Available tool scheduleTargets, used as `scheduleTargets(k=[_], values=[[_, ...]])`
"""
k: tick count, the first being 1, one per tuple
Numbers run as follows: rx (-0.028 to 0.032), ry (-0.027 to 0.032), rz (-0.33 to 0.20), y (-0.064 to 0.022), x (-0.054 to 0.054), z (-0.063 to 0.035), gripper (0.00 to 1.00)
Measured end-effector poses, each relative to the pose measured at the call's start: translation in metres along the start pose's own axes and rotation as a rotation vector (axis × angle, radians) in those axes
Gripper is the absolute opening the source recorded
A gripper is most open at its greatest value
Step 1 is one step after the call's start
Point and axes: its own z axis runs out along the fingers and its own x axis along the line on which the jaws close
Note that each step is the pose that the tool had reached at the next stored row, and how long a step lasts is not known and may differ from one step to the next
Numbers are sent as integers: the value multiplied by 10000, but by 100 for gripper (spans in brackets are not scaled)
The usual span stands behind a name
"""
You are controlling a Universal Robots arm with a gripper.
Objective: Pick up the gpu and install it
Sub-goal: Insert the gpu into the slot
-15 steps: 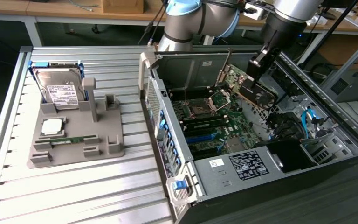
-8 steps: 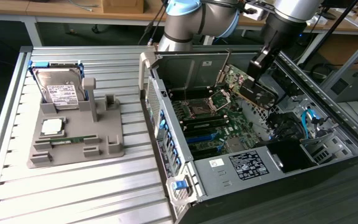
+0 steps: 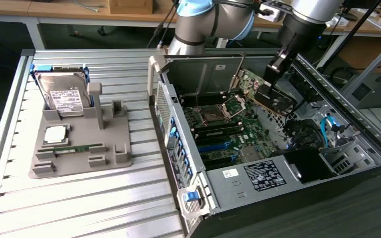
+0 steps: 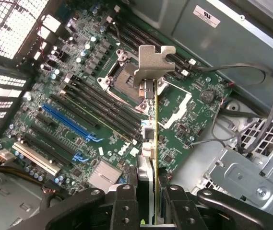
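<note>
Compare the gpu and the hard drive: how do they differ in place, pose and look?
Place: the gpu hangs in the gripper over the motherboard; the hard drive sits in the grey holder on the table. Look: the gpu is a thin circuit card with a silver bracket; the hard drive is a silver box with a white label. Both are flat and rectangular.

a robotics lab or electronics assembly workshop is indicated. a slatted aluminium workbench (image 3: 78,203) is seen, with a grey parts fixture (image 3: 78,156) on it and a hard drive (image 3: 65,96) held in that. an opened pc case (image 3: 204,74) is placed beside, its motherboard (image 4: 93,96) exposed. an industrial robot arm (image 3: 210,20) is seen over it. wooden desks (image 3: 58,7) and a cardboard box (image 3: 131,6) are seen behind.
</note>
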Motion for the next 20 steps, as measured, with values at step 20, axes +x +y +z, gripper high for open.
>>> scheduleTargets(k=[20], values=[[25,-4,-1277,0,0,0,27]])
